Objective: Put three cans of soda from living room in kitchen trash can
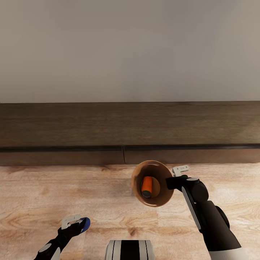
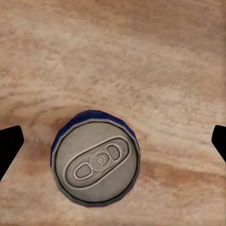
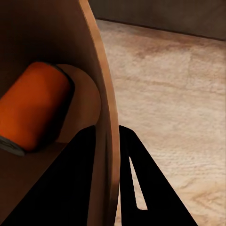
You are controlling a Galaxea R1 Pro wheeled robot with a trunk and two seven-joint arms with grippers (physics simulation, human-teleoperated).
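R pincer (image 1: 172,179) clamps bin (image 1: 137,187) rim; L pincer (image 1: 77,224) apart round half-hidden blue can (image 2: 95,157).

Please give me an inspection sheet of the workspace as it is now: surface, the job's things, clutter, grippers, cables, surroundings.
Surface: light wood plank floor.
Job's things: blue can upright over the floor, grey top up; orange can lying on its side inside the bin.
Clutter: nothing seen.
Grippers: left gripper open above the blue can, fingers wide on both sides and not touching it; right gripper shut on the bin's rim, one of the fingers inside the wall, one outside.
Cables: nothing seen.
Surroundings: long dark wood cabinet against a pale grey wall.
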